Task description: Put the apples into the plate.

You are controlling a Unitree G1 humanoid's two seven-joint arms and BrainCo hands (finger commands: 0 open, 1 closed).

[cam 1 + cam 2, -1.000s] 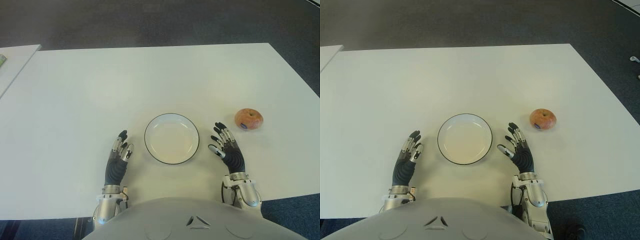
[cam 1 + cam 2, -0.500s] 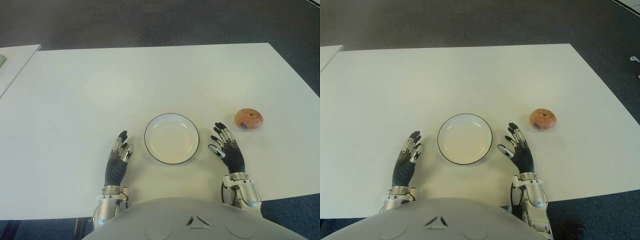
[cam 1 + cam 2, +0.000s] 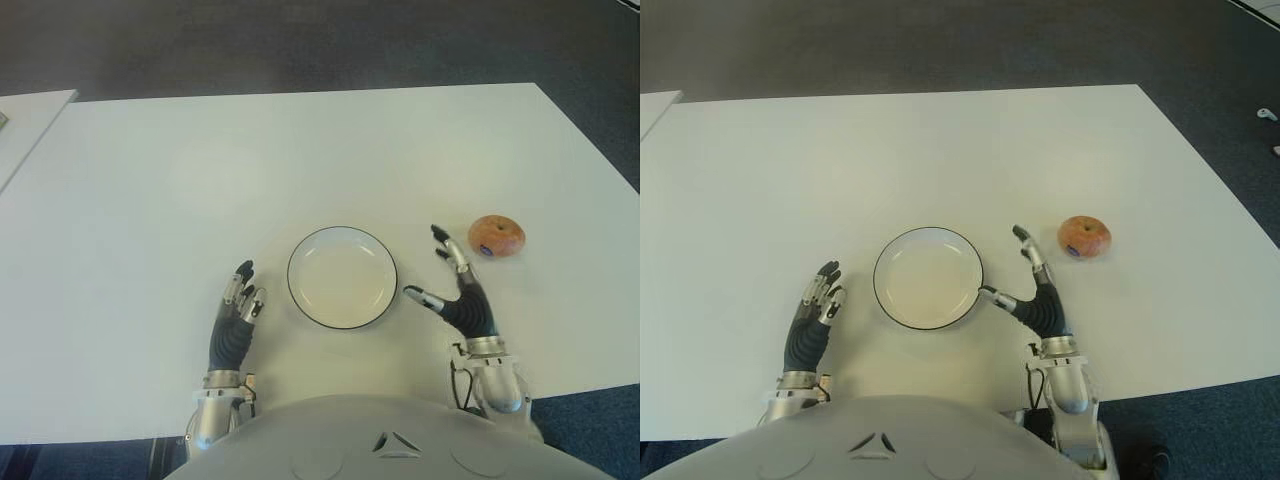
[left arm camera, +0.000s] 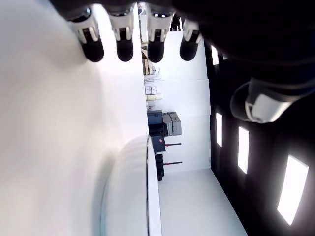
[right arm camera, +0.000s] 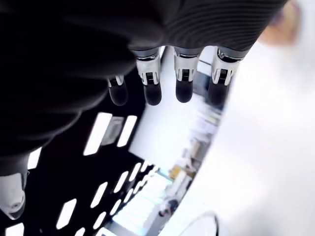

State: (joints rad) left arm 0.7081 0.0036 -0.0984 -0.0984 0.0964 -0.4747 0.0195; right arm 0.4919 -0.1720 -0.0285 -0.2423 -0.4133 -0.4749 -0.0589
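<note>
One red-orange apple [image 3: 497, 236] with a small blue sticker lies on the white table [image 3: 300, 160], to the right of the plate. The white plate [image 3: 342, 277] with a dark rim stands near the front middle and holds nothing. My right hand [image 3: 455, 287] is raised between plate and apple, turned on edge, thumb stretched toward the plate rim and fingers pointing up toward the apple; it is open and holds nothing. My left hand [image 3: 238, 310] shows left of the plate, fingers straight, open and holding nothing. The apple shows as a blur [image 5: 280, 22] in the right wrist view.
A second white table's corner [image 3: 30, 110] shows at the far left. Dark carpet [image 3: 300, 40] lies beyond the table's far edge and past its right edge.
My right hand has lifted and rotated onto its edge, with the thumb swung out toward the plate and the fingers now nearer the apple. Left hand, plate and apple have not moved.
</note>
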